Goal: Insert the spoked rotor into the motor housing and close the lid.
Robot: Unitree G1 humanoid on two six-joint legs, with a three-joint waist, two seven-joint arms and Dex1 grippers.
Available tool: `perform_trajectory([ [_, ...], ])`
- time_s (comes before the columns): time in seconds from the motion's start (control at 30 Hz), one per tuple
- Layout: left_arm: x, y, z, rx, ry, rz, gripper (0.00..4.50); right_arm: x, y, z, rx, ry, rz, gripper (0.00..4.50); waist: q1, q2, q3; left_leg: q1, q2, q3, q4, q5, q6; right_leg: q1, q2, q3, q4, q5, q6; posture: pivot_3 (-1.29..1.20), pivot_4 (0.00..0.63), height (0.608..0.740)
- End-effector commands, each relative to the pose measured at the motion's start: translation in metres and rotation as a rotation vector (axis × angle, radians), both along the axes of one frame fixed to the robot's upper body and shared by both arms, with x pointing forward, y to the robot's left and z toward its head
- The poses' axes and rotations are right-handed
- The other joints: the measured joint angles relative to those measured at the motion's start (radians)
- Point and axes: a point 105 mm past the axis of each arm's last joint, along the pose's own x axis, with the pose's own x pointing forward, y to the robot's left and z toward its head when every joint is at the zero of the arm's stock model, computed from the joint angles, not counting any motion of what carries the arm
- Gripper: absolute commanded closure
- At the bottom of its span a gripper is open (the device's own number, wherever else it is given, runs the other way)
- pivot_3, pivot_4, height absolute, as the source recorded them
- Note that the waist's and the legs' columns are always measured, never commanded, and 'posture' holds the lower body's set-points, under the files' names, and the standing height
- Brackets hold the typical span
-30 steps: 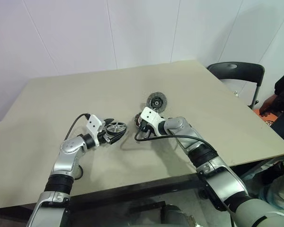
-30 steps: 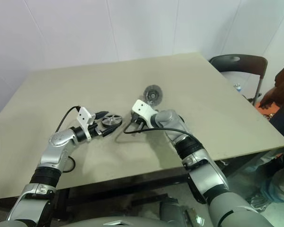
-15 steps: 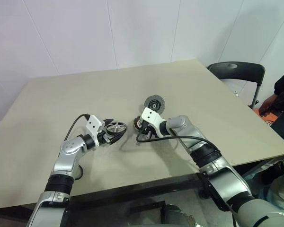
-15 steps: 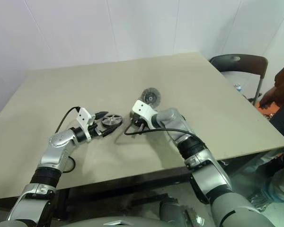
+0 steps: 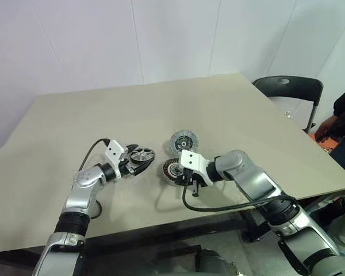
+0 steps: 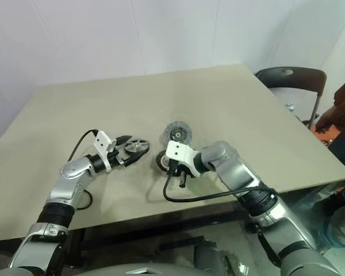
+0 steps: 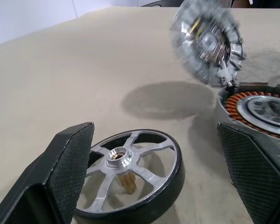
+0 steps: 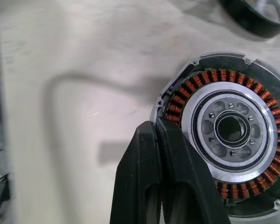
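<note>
Right wrist view: closed right gripper (image 8: 164, 128) over motor housing (image 8: 231, 131), spoked rotor (image 8: 256, 16) cut off.

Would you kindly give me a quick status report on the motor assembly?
Left gripper open around the spoked rotor. Right gripper shut on the motor housing rim. Lid tilted up beside it, nothing blocking.

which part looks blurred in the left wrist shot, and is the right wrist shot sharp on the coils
Left wrist view: the lid is smeared with blur, while the spoked rotor between the open left gripper pads is crisp. Right wrist view: the motor housing coils are sharp; the shut right gripper fingers close to the lens look softer.
</note>
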Motion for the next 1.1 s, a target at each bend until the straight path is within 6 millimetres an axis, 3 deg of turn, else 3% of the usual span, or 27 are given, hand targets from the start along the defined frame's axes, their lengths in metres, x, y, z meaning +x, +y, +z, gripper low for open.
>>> perform_trajectory([
  [0.03, 0.004, -0.002, 0.012, 0.017, -0.044, -0.013, 0.00, -0.009, 0.003, 0.015, 0.041, -0.010, 0.068, 4.49, 0.002, 0.000, 0.000, 0.000, 0.000, 0.000, 0.000, 0.000, 0.000, 0.000, 0.000, 0.000, -0.001, 0.000, 0.000, 0.00, 0.000, 0.740],
  [0.2, 0.003, 0.000, 0.009, 0.024, -0.038, -0.011, 0.00, -0.007, 0.008, 0.017, 0.066, -0.024, 0.081, 4.49, 0.011, 0.000, 0.000, -0.001, 0.001, 0.001, 0.000, 0.000, 0.001, 0.001, 0.001, 0.000, -0.007, 0.003, 0.001, 0.00, 0.000, 0.740],
  [0.33, 0.003, 0.002, 0.006, 0.029, -0.036, -0.005, 0.00, -0.010, 0.012, 0.016, 0.082, -0.002, 0.099, 3.53, 0.017, 0.000, 0.000, -0.001, 0.001, 0.001, 0.000, 0.000, 0.001, 0.002, 0.001, 0.000, -0.008, 0.004, 0.001, 0.00, 0.000, 0.740],
  [0.53, 0.004, 0.003, 0.005, 0.031, -0.033, 0.000, 0.00, 0.002, 0.014, 0.022, 0.178, 0.027, 0.031, 1.58, 0.018, -0.001, -0.001, 0.000, 0.001, 0.001, 0.000, 0.000, 0.001, 0.003, 0.001, 0.000, -0.009, 0.005, 0.001, 0.00, 0.000, 0.740],
  [0.7, 0.005, 0.002, 0.004, 0.029, -0.032, -0.004, 0.00, 0.023, 0.009, 0.023, 0.176, -0.035, -0.064, 1.58, 0.017, -0.001, -0.001, 0.000, 0.001, 0.001, 0.000, 0.000, 0.001, 0.003, 0.002, 0.000, -0.009, 0.005, 0.001, 0.00, 0.000, 0.740],
  [0.83, 0.007, 0.002, 0.003, 0.030, -0.031, -0.010, 0.00, 0.039, 0.000, 0.029, 0.183, -0.075, -0.133, 2.43, 0.017, -0.002, -0.001, 0.000, 0.001, 0.002, 0.000, 0.000, 0.001, 0.003, 0.002, 0.000, -0.009, 0.006, 0.000, 0.00, 0.000, 0.740],
  [1.0, 0.009, 0.001, 0.003, 0.032, -0.034, -0.018, 0.00, 0.046, -0.014, 0.021, 0.114, -0.103, -0.159, 4.21, 0.018, -0.002, -0.001, 0.000, 0.001, 0.002, 0.000, 0.000, 0.001, 0.003, 0.002, -0.001, -0.010, 0.006, 0.000, 0.00, 0.000, 0.740],
  [1.03, 0.009, 0.001, 0.003, 0.033, -0.034, -0.020, 0.00, 0.044, -0.015, 0.018, 0.105, -0.093, -0.155, 4.45, 0.018, -0.002, -0.001, 0.000, 0.001, 0.002, 0.000, 0.000, 0.001, 0.003, 0.002, -0.001, -0.010, 0.006, 0.001, 0.00, 0.000, 0.740],
  [1.1, 0.010, 0.001, 0.003, 0.034, -0.034, -0.022, 0.00, 0.038, -0.016, 0.011, 0.090, -0.059, -0.136, 4.45, 0.017, -0.002, -0.001, -0.001, 0.001, 0.002, 0.000, -0.001, 0.001, 0.003, 0.002, -0.001, -0.010, 0.006, 0.001, 0.00, 0.000, 0.740],
])
